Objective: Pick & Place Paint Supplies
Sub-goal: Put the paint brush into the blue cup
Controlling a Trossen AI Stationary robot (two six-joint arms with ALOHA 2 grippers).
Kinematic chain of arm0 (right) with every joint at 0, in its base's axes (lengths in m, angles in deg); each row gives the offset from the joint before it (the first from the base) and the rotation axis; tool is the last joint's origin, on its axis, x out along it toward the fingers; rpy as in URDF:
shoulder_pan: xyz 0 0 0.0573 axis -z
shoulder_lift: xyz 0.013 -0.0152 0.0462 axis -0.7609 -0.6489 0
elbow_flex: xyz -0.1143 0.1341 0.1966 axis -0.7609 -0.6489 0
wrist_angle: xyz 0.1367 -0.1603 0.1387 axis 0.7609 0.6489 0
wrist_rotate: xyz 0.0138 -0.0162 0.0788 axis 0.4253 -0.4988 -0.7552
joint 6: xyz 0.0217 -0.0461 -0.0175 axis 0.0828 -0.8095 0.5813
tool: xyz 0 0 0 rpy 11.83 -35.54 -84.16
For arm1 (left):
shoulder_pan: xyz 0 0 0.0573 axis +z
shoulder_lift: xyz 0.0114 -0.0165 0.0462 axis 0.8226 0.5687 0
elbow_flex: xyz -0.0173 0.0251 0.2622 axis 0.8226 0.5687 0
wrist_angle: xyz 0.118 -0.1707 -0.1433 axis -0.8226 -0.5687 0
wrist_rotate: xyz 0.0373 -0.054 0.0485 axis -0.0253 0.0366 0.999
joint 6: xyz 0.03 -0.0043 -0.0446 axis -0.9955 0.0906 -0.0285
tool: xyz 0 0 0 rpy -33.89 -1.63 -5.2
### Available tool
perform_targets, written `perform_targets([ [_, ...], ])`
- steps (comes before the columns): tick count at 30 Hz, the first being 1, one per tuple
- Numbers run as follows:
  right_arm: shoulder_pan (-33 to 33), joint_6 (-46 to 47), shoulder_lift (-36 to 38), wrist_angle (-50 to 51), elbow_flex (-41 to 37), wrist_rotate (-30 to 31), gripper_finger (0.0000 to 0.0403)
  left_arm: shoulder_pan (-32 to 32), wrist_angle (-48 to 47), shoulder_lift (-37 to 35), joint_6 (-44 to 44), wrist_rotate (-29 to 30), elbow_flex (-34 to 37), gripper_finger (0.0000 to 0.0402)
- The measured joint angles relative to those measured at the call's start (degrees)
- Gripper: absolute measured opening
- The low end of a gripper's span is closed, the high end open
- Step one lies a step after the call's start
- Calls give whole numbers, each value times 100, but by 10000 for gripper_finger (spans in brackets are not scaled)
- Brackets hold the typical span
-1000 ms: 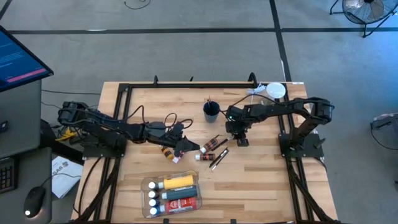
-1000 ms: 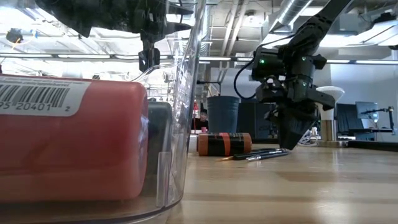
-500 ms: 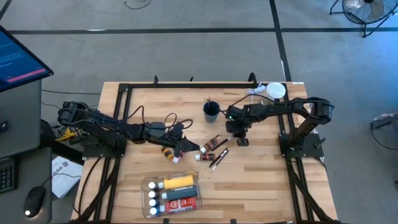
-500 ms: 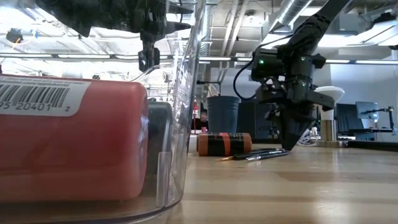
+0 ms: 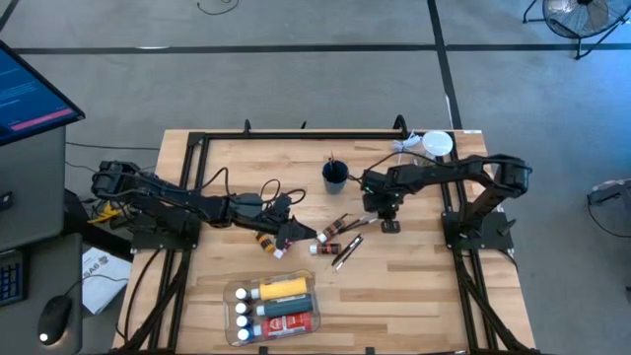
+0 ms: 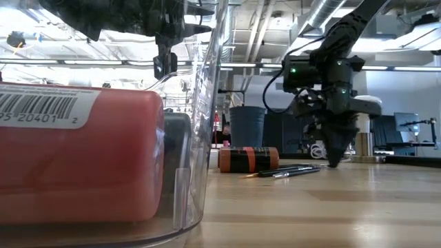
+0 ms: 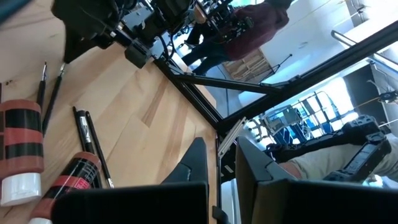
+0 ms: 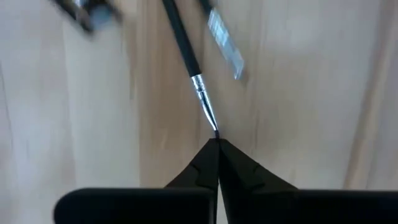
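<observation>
A pale wooden table sits on a grey floor, framed by dark rails, with a workshop of pipes and bright lights behind it in the low view. My right gripper is down at the tabletop to the right of the loose supplies, and my fingers are pressed together with no gap between them. A thin dark-handled brush lies on the wood right ahead of them, its fine bristle tip just at my fingertips — whether I have actually caught that tip I cannot tell. In the low view my gripper points straight down, its tip just beside the ends of two brushes lying flat.

Near those brushes lie a brown-and-black tube and a white-capped tube, both on their sides. A dark cup stands behind them with a brush upright in it. A white bowl on a tan stand sits at the table's far right corner.

My left gripper rests low over the table's middle-left, fingers closed on nothing, next to a small brown bottle.

Toward the near edge a clear tray holds a yellow bottle, a dark tube and a red tube, all lying down with white caps to the left.
</observation>
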Motion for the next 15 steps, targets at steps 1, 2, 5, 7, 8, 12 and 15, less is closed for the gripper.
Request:
perform_targets([
  [1,0,2,58,155,28,82,1,0,0,0,-2,0,0,2],
  [2,-1,8,120,375,50,250,1,0,0,0,-9,0,0,2],
  [5,0,-66,316,555,300,698,1,0,2,0,-28,38,0,2],
  [7,2,-62,391,963,456,979,0,0,2,0,-36,94,0,2],
  [8,7,-38,397,1146,544,1059,0,0,0,0,-45,130,0,2],
  [12,0,111,528,1614,1049,1344,0,0,2,0,-140,175,0,2],
  [15,0,208,555,1838,1328,1568,0,0,2,0,-146,242,0,2],
])
